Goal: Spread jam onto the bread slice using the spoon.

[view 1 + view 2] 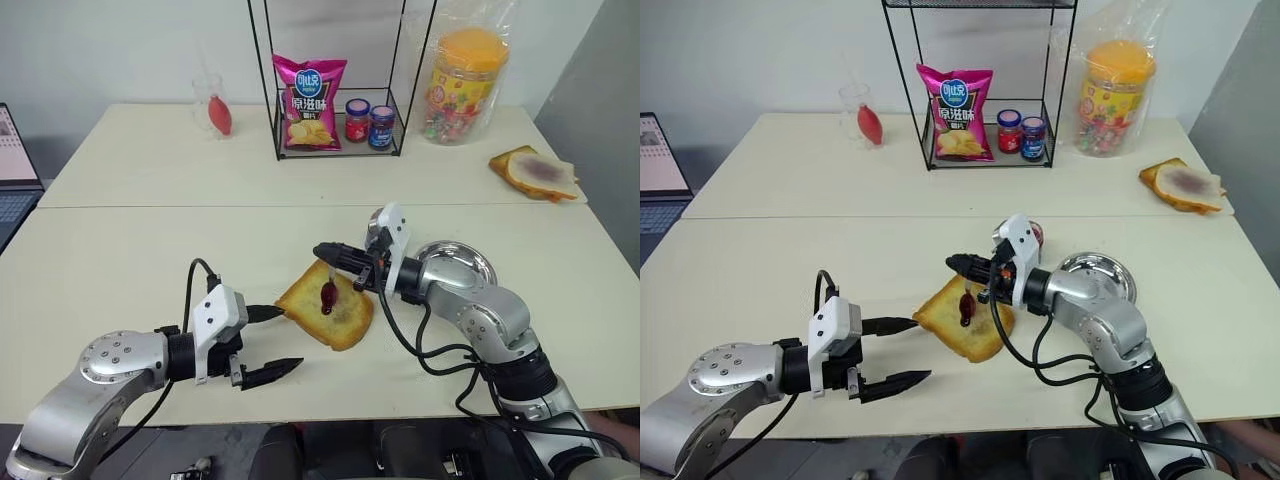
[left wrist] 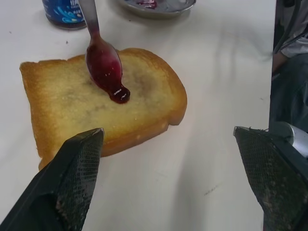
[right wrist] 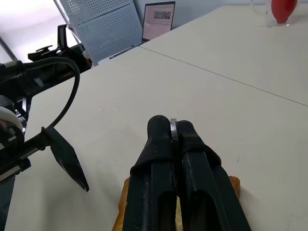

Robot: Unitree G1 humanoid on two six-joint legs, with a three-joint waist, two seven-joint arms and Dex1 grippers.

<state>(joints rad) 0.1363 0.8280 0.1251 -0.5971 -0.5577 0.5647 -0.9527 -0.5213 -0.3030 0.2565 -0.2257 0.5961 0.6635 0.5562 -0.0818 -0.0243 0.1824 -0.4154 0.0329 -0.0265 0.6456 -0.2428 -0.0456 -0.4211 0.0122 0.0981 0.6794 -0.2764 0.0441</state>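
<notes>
- Your right pincer [image 1: 322, 252] is clenched on the thin handle of the small silver metal spoon [image 1: 329, 290], which hangs straight down from its tips.
- The dark red jam [image 2: 119, 93] dripping off the bowl touches the square golden-brown bread slice [image 1: 335, 315] right underneath.
- Your left pincer [image 1: 278, 341] sits released, upper finger raised just off the slice's left edge.
- Behind your right wrist: a round steel plate [image 1: 470, 262].

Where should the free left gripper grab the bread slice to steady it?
Judgement: take the bread slice by its near-left crust edge, coming in low from the left gripper, open beside it. It lies flat; the spoon and jam occupy the centre.
</notes>
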